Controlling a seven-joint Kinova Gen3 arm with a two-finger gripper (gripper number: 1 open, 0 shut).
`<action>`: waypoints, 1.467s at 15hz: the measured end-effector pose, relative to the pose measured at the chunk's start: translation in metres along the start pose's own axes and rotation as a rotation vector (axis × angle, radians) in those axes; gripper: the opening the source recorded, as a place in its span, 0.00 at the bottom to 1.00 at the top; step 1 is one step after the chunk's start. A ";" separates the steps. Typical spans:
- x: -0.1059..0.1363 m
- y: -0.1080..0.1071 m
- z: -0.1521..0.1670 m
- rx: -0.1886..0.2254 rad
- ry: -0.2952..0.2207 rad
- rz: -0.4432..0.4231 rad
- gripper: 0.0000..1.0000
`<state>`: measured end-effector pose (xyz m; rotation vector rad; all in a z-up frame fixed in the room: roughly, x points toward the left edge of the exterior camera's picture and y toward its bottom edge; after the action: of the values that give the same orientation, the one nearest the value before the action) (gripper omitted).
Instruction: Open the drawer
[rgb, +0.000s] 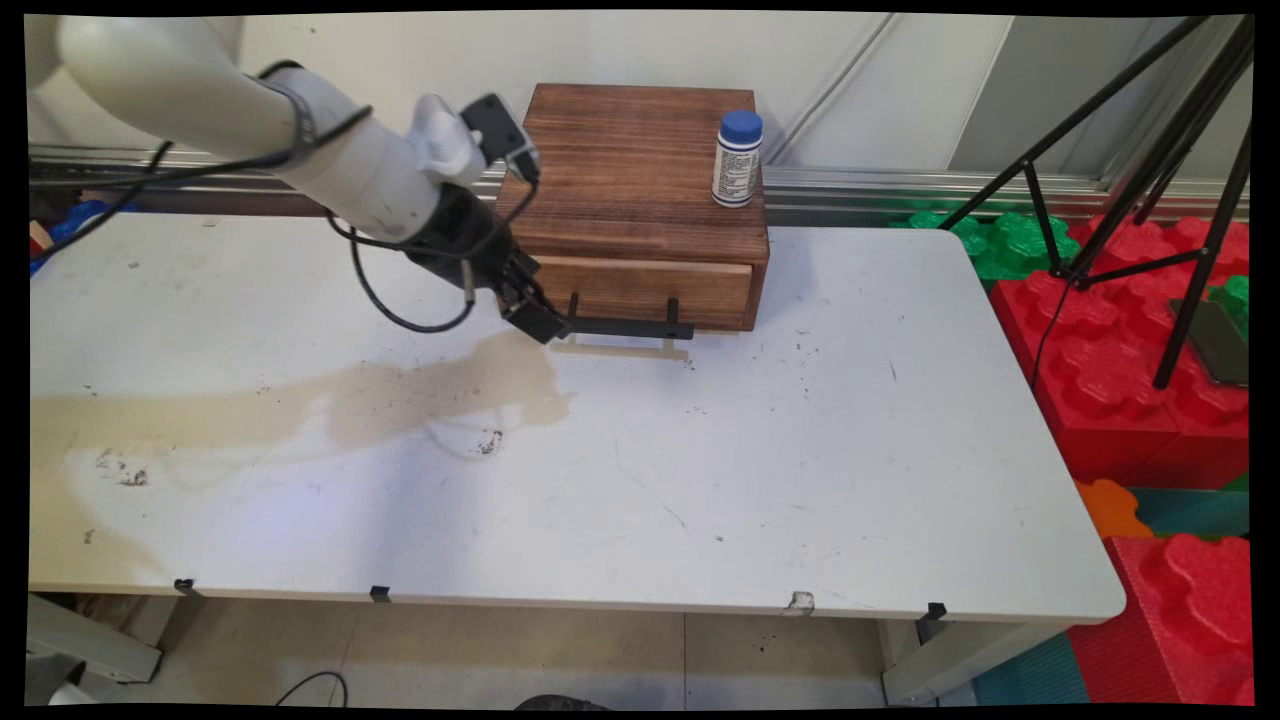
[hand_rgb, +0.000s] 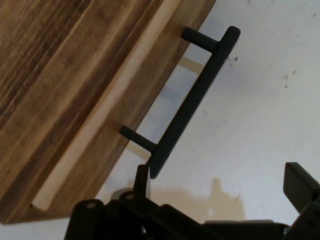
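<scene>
Gripper (rgb: 545, 322) sat low at the left end of the black bar handle (rgb: 630, 327) on the wooden drawer box (rgb: 640, 180), its 2 fingers apart and clamping nothing, while a blue-capped bottle (rgb: 737, 158) stood on the box top

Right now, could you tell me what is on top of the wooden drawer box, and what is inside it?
A white bottle with a blue cap stands on the wooden drawer box, near its right edge. The drawer is closed, so its inside cannot be seen.
</scene>
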<state>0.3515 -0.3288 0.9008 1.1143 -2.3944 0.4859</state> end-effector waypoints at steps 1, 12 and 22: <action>0.002 0.000 0.007 0.003 -0.002 0.005 1.00; 0.016 0.001 0.077 -0.005 -0.028 0.077 1.00; 0.025 0.002 0.127 -0.037 -0.039 0.120 1.00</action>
<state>0.3035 -0.4050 0.8083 0.9771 -2.5035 0.4609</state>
